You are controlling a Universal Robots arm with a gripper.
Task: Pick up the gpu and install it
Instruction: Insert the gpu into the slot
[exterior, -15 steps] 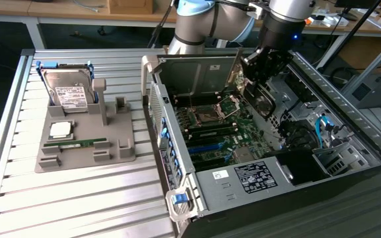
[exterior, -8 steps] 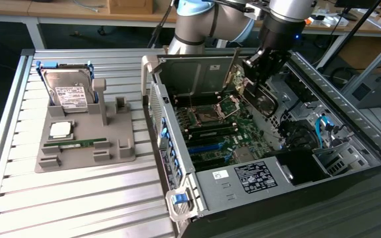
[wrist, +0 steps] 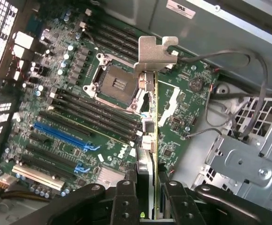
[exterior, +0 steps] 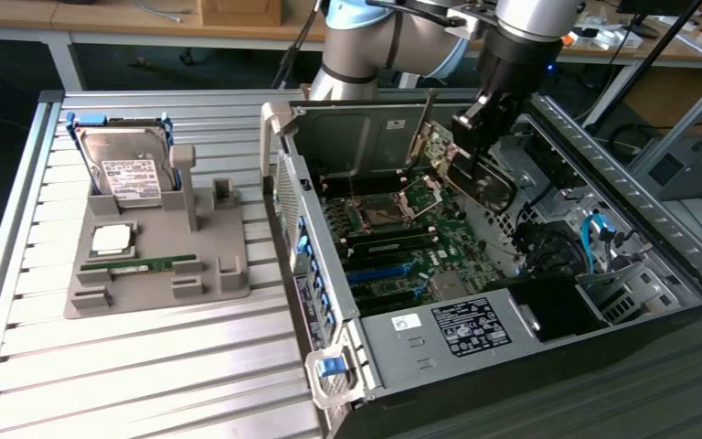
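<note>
**Gpu held over the open case**

The gpu [wrist: 150, 133], a thin green circuit board with a black cooler face and a silver metal end bracket, is grasped edge-on by the black gripper [wrist: 147, 192]. It is held above the green motherboard [wrist: 70, 117], beside the empty silver processor socket [wrist: 112, 84], inside the open grey metal computer case [exterior: 351, 137]. A grey plastic parts tray [exterior: 156, 288] is seen well apart, on the exterior view's left.

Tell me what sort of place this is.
Probably a robotics lab set up for computer assembly: an open computer case on a slatted metal table, a grey parts fixture, and desks behind.
</note>
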